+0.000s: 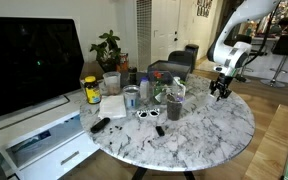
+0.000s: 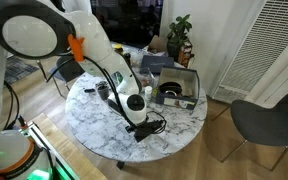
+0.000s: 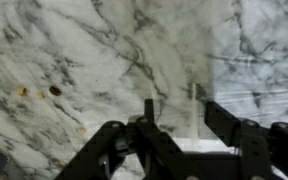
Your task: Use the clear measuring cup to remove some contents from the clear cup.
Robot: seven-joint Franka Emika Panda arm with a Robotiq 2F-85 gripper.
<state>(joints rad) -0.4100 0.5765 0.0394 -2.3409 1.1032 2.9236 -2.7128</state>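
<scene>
In the wrist view my gripper stands low over the marble table. Its two black fingers stand either side of a thin clear upright strip, which looks like the handle of the clear measuring cup. A gap still shows beside the strip. The cup's pale see-through body lies to the right. In an exterior view the gripper hangs at the table's edge, far from the tall clear cup, which is dark in its lower part. In an exterior view the gripper is near the table's front rim.
A yellow-lidded jar, a wider pale container, a silver can, sunglasses and a dark remote crowd the table's other side. A black tray sits at the back. Small brown specks lie on the marble.
</scene>
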